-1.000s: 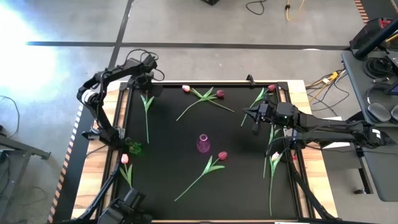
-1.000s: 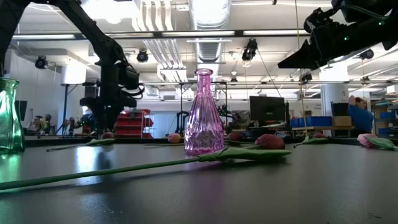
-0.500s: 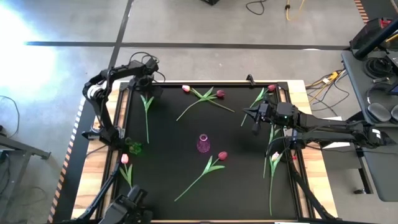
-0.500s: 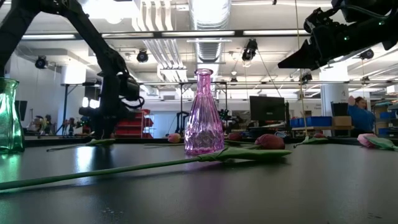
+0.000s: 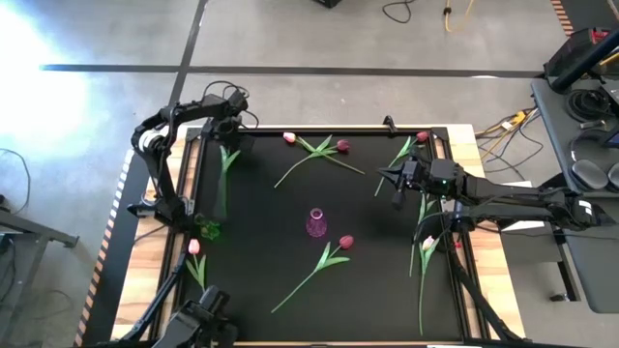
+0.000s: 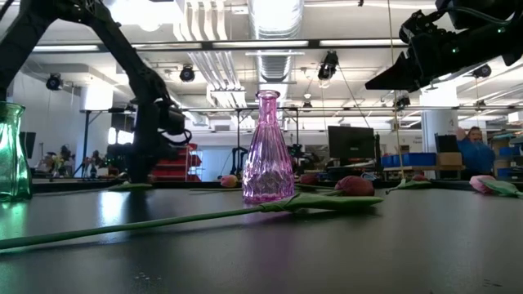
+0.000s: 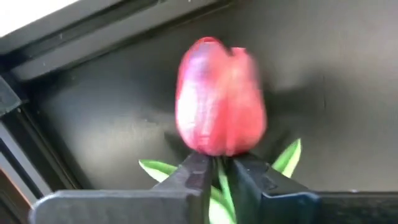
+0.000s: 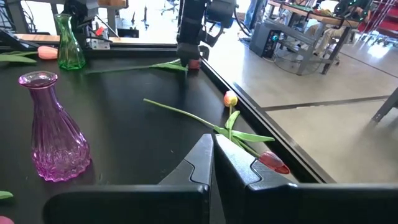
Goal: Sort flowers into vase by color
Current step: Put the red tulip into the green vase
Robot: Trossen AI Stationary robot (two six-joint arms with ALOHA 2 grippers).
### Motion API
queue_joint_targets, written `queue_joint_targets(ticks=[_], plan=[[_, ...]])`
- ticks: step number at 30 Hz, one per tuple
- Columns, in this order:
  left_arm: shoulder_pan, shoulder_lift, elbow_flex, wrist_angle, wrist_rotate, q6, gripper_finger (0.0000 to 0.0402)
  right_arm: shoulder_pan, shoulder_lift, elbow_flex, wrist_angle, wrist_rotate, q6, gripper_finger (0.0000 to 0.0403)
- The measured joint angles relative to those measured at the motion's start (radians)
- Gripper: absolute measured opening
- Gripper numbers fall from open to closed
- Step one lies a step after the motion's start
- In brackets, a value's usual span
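The left end effector [image 7: 214, 180] is clenched on a red tulip [image 7: 219, 99] just under its head (stem trailing behind); the green vase [image 5: 207, 229] lies back toward its base.

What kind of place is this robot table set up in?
Likely a robotics lab or workshop: exposed ceiling ducts, monitors on benches behind the table, and cables across a bare concrete floor.

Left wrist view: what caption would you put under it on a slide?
The left hand shut on the stem just below a dark red tulip, over the black table.
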Motion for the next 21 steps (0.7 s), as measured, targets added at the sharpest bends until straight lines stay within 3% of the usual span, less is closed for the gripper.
queue_joint_targets(ticks=[12, 21], plan=[[-0.051, -0.063, 0.054, 0.030, 0.029, 0.092, 0.0002, 0.000, 0.000, 0.000, 0.000, 0.001, 0.000, 0.0009], [-0.212, -0.391, 0.035, 0.180, 0.082, 0.106, 0.0001, 0.000, 0.000, 0.000, 0.000, 0.001, 0.000, 0.0009]])
